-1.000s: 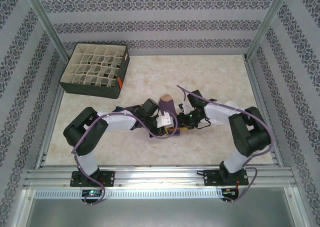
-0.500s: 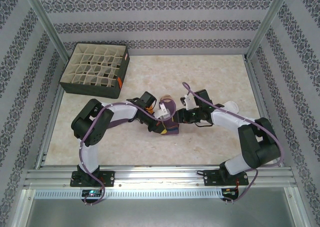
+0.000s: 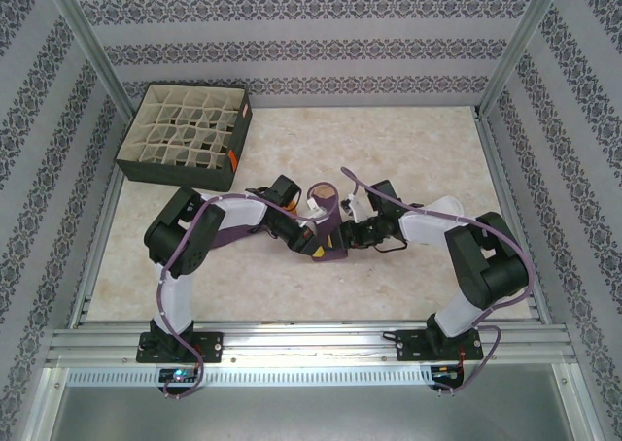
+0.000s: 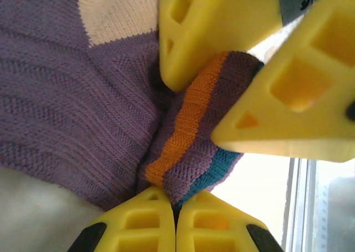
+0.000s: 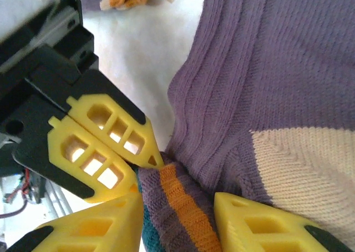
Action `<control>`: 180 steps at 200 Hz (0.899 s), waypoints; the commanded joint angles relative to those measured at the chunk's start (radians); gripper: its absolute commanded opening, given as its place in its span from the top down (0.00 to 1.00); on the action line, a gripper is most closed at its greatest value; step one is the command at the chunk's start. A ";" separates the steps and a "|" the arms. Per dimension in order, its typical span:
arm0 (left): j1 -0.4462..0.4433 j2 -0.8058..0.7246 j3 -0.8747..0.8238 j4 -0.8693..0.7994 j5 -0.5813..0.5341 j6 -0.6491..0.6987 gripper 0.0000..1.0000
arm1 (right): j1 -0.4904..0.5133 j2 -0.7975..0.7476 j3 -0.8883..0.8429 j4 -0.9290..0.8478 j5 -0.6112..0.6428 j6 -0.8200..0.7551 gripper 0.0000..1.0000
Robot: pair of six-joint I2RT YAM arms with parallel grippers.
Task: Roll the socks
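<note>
The purple socks point(image 3: 327, 220) lie bunched at the middle of the table, one end curling upward. In the left wrist view the socks point(image 4: 66, 85) show a tan patch and a cuff point(image 4: 194, 130) with orange and teal stripes. My left gripper point(image 4: 176, 199) is shut on that cuff's edge. My right gripper point(image 5: 177, 221) meets it from the opposite side, its two fingers pressed against either side of the same striped cuff point(image 5: 177, 202). From above, the left gripper point(image 3: 309, 237) and right gripper point(image 3: 347, 235) almost touch at the socks.
A dark box with beige grid dividers point(image 3: 185, 135) stands at the back left corner. Patterned walls and metal frame posts enclose the marble-look table point(image 3: 437, 150), with a rail along the near edge point(image 3: 311, 339).
Both grippers have kept the socks in about the same place, and the left elbow has swung in closer. The right jaws have narrowed slightly on the cuff.
</note>
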 commanded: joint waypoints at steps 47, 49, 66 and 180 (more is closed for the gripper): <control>0.026 0.057 -0.030 -0.089 -0.172 -0.062 1.00 | 0.091 0.045 0.059 -0.225 0.379 0.015 0.87; 0.026 0.054 -0.033 -0.086 -0.173 -0.060 1.00 | 0.090 0.047 0.062 -0.232 0.389 0.019 0.87; 0.024 0.020 -0.062 -0.049 -0.170 -0.026 0.94 | 0.089 0.069 0.080 -0.282 0.449 0.037 0.91; -0.048 -0.457 -0.470 0.583 -0.266 0.365 0.69 | 0.087 0.194 0.164 -0.417 0.428 0.031 0.94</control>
